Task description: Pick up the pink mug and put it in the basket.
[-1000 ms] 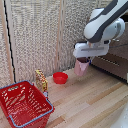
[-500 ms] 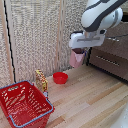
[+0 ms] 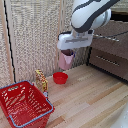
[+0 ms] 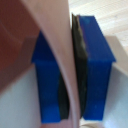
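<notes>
Carrying the small pale pink tapered mug (image 3: 66, 59) in the air, the white boxy jaws unit (image 3: 67, 52) at the end of the big white robot arm (image 3: 91, 14) hangs well above the light wooden tabletop (image 3: 95, 97). Jaws are closed on the mug's wall: in the wrist view the thin pink wall (image 4: 61, 65) runs between the two dark blue pads (image 4: 95, 70), one pad inside the rim, one outside, which is why the mug dangles below the unit rather than sitting square in it. Mug appears clear of everything, nothing touching it from below. Low red round bowl (image 3: 60, 77) sits on the tabletop just under it, at about 7 o'clock from the mug in the exterior view. Large red lattice plastic basket with grey-blue rim (image 3: 24, 104) is well apart, around 8 o'clock from the mug, mouth up. Small yellow-orange box (image 3: 41, 80) stands between bowl and basket. Height looks chosen to clear bowl and basket rim. Judged step: lift done, transfer toward the basket in hand; lowering and release not yet done. Rim pinch is thin, so the mug could swing or slip.
</notes>
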Robot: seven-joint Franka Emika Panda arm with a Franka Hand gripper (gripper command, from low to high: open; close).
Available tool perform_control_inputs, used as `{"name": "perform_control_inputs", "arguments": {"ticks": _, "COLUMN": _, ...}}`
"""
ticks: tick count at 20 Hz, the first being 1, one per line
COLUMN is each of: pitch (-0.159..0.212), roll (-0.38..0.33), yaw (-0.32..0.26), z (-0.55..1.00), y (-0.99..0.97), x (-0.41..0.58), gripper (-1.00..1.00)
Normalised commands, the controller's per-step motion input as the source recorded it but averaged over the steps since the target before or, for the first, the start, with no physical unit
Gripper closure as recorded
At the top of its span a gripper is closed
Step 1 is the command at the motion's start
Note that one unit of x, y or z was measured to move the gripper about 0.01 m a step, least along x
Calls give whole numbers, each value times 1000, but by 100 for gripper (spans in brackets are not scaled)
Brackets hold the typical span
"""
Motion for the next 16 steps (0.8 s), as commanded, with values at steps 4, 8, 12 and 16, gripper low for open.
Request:
{"name": "perform_control_inputs", "arguments": {"ticks": 4, "pitch": 103, "roll": 0, "yaw": 28, "z": 618, "y": 841, "x": 356, "gripper": 100}}
{"name": "perform_control_inputs", "arguments": {"ticks": 8, "pitch": 147, "roll": 5, "yaw": 22, "z": 602, "y": 834, "x": 391, "gripper": 100}}
{"name": "perform_control_inputs", "arguments": {"ticks": 12, "pitch": 168, "roll": 25, "yaw": 0, "z": 592, "y": 801, "x": 476, "gripper": 100}}
{"name": "perform_control_inputs", "arguments": {"ticks": 16, "pitch": 186, "roll": 30, "yaw": 0, "z": 588, "y": 771, "x": 475, "gripper": 100}}
